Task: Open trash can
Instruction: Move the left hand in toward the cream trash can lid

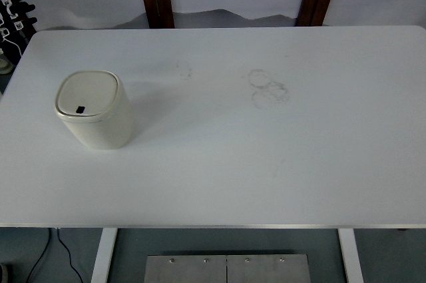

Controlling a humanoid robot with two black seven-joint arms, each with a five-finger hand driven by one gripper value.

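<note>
While the left robot hand shows at the top-left corner, fingers open, one cream trash can [93, 110], lid closed, stands left-centre on one white table [266, 163]; right side open.

no legible text, labels, numbers — none

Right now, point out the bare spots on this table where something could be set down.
Nearly all the white table is bare: everything right of the trash can, plus the front strip below it. Faint ring stains mark the middle. Only the left side is occupied, by the closed can.
</note>
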